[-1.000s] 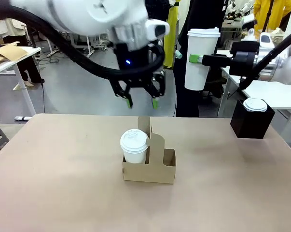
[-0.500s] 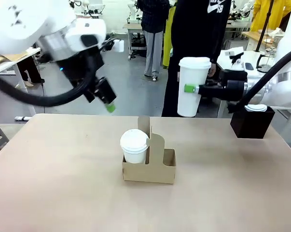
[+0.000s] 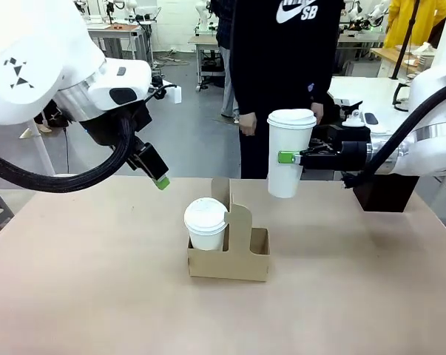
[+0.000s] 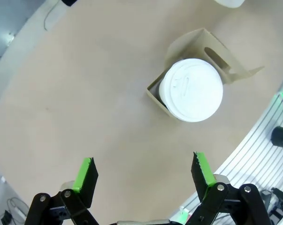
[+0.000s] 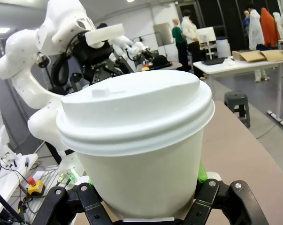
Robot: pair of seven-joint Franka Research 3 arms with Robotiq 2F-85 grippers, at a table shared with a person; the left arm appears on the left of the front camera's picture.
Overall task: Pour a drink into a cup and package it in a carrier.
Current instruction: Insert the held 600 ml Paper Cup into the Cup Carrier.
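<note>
Right of carrier [image 3: 239, 265]: right hand [image 3: 287, 157] grips cup [image 3: 288, 174] upright, lid [image 3: 292, 118] up; left hand [image 4: 143, 169] open.

Matt paper and cardboard, glossy robot shells

The tall cup [image 3: 286, 170] is seen in matt white paper under a smooth, faintly shiny plastic lid [image 5: 132, 110]. The carrier [image 3: 230, 260] is made of dull brown cardboard, and the shorter cup [image 3: 205, 222] in it is capped with embossed white plastic. The table [image 3: 89, 281] is finished matt tan. The left gripper [image 4: 143, 171] is built of matt black fingers [image 4: 71, 206] tipped with green rubbery pads [image 4: 86, 174]; the left arm shell [image 3: 30, 66] is glossy white.
</note>
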